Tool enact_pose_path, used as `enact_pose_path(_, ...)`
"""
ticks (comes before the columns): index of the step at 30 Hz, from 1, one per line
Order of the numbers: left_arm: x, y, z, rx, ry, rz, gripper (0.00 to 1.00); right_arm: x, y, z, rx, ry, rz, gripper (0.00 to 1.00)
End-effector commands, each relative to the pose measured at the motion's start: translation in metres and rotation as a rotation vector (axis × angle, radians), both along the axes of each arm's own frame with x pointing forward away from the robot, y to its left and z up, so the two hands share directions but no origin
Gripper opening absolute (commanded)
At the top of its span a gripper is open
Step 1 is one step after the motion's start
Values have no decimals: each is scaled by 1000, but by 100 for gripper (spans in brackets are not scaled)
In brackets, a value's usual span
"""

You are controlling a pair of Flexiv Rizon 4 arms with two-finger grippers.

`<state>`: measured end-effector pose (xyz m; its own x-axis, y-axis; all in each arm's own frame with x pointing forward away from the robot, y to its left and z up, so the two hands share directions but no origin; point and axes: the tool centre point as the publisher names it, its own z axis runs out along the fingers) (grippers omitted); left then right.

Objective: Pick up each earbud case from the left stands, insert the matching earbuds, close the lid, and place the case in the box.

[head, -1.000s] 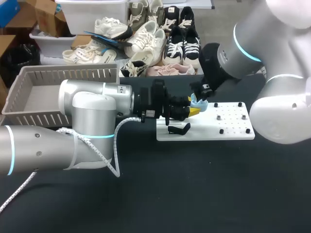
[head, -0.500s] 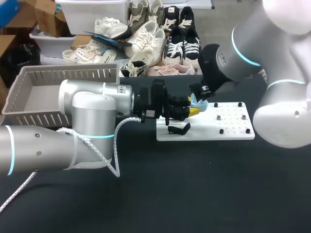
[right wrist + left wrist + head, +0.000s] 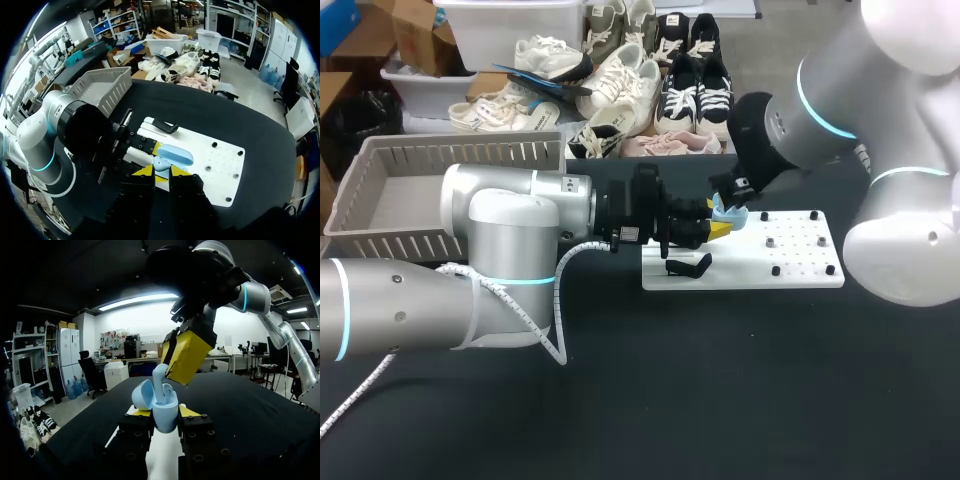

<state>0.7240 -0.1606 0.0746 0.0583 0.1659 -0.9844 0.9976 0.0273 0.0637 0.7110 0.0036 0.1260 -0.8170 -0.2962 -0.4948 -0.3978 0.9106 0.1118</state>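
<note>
Since our left pincer [image 3: 165,412] clamps the open earbud case [image 3: 165,421] upright, its mouth faces our right pincer [image 3: 160,171] above. That one pinches an earbud [image 3: 160,382] at the mouth.

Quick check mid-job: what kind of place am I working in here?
Probably a robot test bench in a lab: a black table carrying a white drilled fixture plate and a grey slatted box.

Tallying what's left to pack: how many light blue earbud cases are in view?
1. The light blue plastic earbud case, lid open, sits clamped in the left gripper above the white board. Others may hide behind the arms.
</note>
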Motion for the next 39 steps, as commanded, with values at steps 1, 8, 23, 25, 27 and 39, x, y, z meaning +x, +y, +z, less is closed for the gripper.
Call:
enact_pose_path(1,0,0,-1,-2,-1,0,0,0,2,-2,-3,-5,-4,0)
enact_pose_path(8,0,0,-1,-2,-1,0,0,0,4,-3,-5,0,-1,0)
enact_pose_path(23,0,0,-1,-2,-1,0,0,-2,5,-6,-21,14,1,0)
enact_pose_path(25,0,0,-1,-2,-1,0,0,-2,5,-7,-23,16,0,0)
enact_pose_path(27,0,0,-1,-2,-1,0,0,-2,5,-7,-25,19,0,0)
enact_pose_path(39,0,0,-1,-2,-1,0,0,-1,6,-10,-47,30,6,0)
